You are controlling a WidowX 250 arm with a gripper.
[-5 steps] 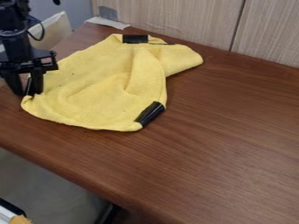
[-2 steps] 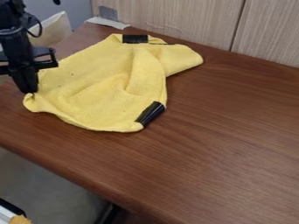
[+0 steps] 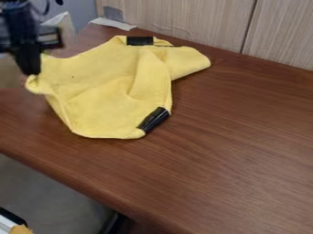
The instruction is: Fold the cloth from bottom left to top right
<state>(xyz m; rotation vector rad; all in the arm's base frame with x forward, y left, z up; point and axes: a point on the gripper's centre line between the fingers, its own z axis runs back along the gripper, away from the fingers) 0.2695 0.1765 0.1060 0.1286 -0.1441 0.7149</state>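
The table point(image 3: 232, 151) is brown wood grain, with a pale panelled wall point(image 3: 196, 18) behind it and a white scrap point(image 3: 113, 23) at its back corner. Toward the table's back left lies the yellow cloth point(image 3: 104, 96), rumpled, ridged, with black strips point(image 3: 140, 41) at two edges. Above the table's left side, the gripper point(image 3: 32, 73) pinches the cloth's raised left corner.

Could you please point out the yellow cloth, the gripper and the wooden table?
yellow cloth point(image 3: 98, 98): camera view, middle of the cloth
gripper point(image 3: 32, 74): camera view, at its fingertips
wooden table point(image 3: 232, 151): camera view, bare top
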